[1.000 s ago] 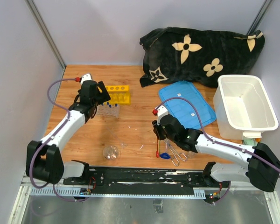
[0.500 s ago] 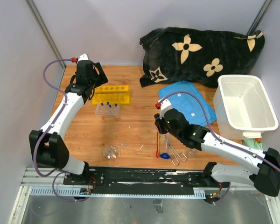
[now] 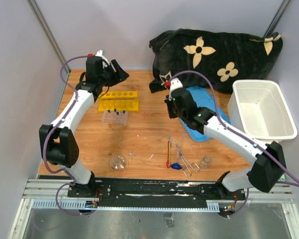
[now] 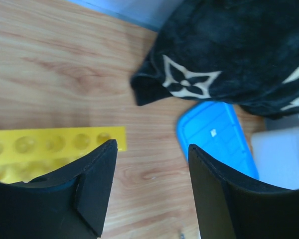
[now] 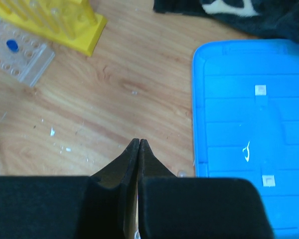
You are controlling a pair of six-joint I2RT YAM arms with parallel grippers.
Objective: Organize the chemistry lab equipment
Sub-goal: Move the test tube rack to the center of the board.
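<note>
Left arm (image 3: 70,117) and right arm (image 3: 229,137) — white links, black joints, lilac cables (image 3: 189,72) (red-tipped).

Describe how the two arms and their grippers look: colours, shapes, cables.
Both the left arm and right arm have white tubular links joined by bulky black joint housings. A thin purple cable loops along each, ending in a small red fitting near the wrist. The left gripper and right gripper have matte black, wedge-shaped fingers. No markings are visible.

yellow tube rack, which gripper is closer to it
Left. The left gripper hovers just behind the yellow tube rack; the right gripper, shut, is farther right, by the left edge of the blue lid.
</note>
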